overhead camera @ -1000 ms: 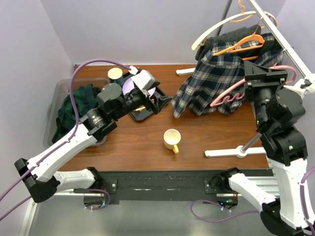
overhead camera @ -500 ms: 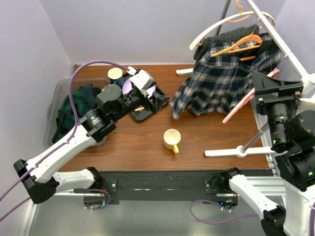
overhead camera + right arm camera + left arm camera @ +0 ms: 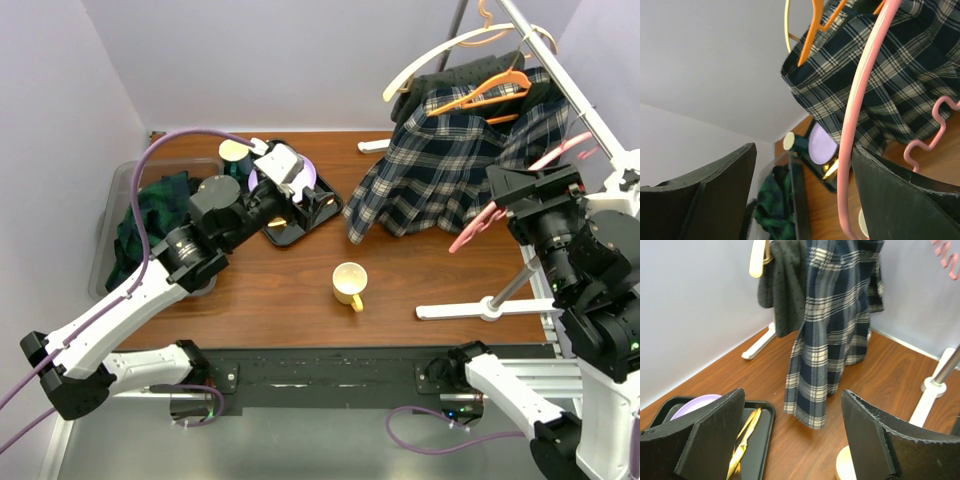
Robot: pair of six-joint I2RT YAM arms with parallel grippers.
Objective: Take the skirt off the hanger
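Looking down from above, we see the navy-and-white plaid fabric skirt point(image 3: 440, 165) on the orange plastic hanger point(image 3: 480, 92) at the far right. The right gripper point(image 3: 520, 190) is just beside it, at a pink plastic hanger point(image 3: 468, 236).

Our left wrist view shows the left gripper point(image 3: 795, 435) spread wide and empty, with the skirt hanging beyond.

Our right wrist view shows that claw parted too, with the pink hanger passing between its fingers.

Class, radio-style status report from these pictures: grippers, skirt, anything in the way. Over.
Left gripper open, clear of skirt. Right gripper open, pink hanger between its jaws, in the way. Skirt hangs on orange hanger.
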